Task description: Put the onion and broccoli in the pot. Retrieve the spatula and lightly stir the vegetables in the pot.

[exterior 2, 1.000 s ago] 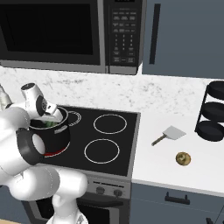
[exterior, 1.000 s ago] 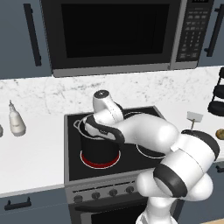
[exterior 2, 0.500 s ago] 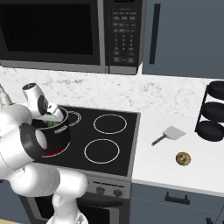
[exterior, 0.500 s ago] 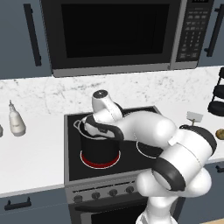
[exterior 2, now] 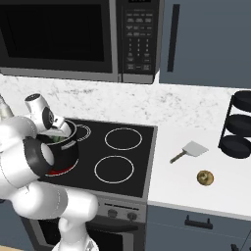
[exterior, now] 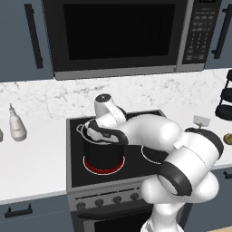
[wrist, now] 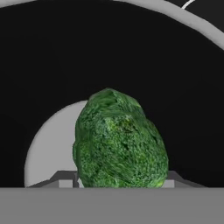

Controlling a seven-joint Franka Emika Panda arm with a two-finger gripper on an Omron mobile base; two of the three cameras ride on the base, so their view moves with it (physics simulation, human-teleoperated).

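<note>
Pincer: we see the pincer reaching down into the mouth of the pot, its jaws set partly apart and clamped on the broccoli.
Broccoli: in the hand view the broccoli sits right between the finger tips, a rough green clump that hides most of them; behind it lie the pot's black inner wall and pale floor. We cannot tell whether it touches that floor.
Pot: the pot stands upright on the front left burner, whose ring glows red under it; from the right base view we see its black wall just past the arm, with a touch of green at the rim.
Stove: the stove has its other rings dark.
Spatula: the spatula lies flat on the worktop to the right of the stove, well apart from the pot and the pincer.
Onion: the onion rests on the same worktop, just nearer us than the spatula, also far from the pincer.
Further back: the microwave hangs over the stove.
</note>
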